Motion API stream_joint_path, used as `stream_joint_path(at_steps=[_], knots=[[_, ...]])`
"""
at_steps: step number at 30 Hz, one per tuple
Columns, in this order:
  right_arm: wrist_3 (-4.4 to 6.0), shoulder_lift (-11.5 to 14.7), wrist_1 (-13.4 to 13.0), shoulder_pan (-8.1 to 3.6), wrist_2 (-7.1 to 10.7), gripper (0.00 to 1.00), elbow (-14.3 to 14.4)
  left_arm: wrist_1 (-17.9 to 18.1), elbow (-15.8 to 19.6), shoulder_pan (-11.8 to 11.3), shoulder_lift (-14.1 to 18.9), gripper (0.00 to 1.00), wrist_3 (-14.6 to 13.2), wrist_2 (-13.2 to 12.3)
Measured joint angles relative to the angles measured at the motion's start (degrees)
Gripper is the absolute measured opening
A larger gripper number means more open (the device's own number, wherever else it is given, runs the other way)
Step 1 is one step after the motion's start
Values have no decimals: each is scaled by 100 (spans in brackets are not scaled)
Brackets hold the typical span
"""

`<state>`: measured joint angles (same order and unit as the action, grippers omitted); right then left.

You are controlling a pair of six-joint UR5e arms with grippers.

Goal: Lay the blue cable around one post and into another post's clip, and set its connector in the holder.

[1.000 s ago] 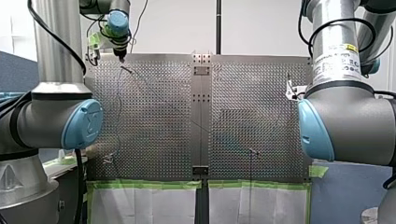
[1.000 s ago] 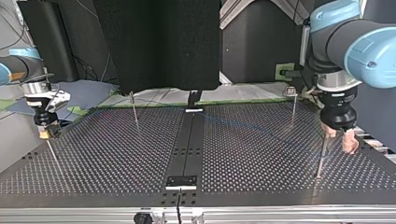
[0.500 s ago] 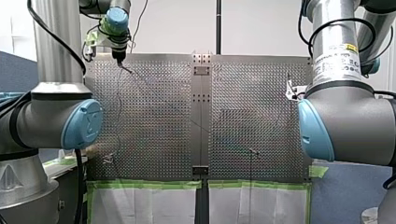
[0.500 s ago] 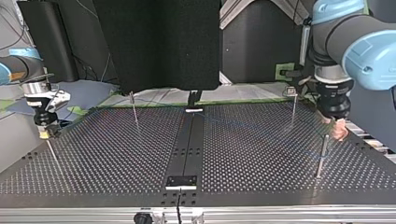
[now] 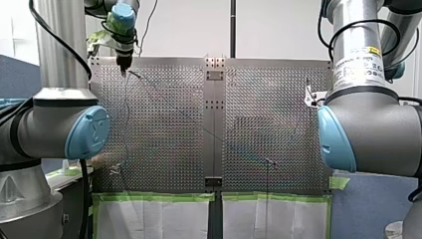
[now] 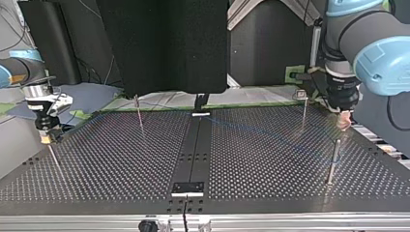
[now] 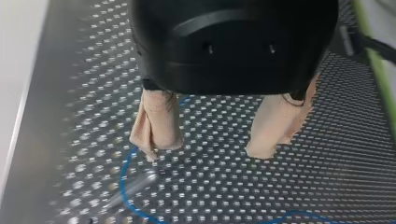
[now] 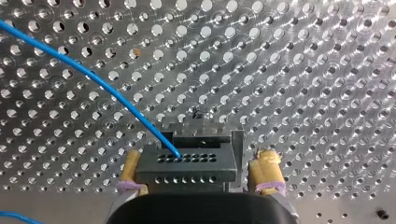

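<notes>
Above the perforated table (image 6: 121, 159), my left gripper (image 7: 205, 151) gapes over blue cable (image 7: 122, 175), my right gripper (image 8: 199, 157) gapes astride the connector (image 8: 187, 171).

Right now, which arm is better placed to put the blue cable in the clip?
Probably my left: the left gripper hangs open near the clip post and the blue cable, while the right gripper is across the table at the connector.
</notes>
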<state>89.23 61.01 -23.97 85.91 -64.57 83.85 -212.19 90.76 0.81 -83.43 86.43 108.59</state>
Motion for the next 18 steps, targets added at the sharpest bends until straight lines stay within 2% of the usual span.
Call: stream_joint_path(at_steps=[13,18], knots=[[0,0,0,0,0,100,0,-733,1,0,0,99,-731,0],[0,0,-1,0,0,100,0,-850,1,0,4,99,-805,13]])
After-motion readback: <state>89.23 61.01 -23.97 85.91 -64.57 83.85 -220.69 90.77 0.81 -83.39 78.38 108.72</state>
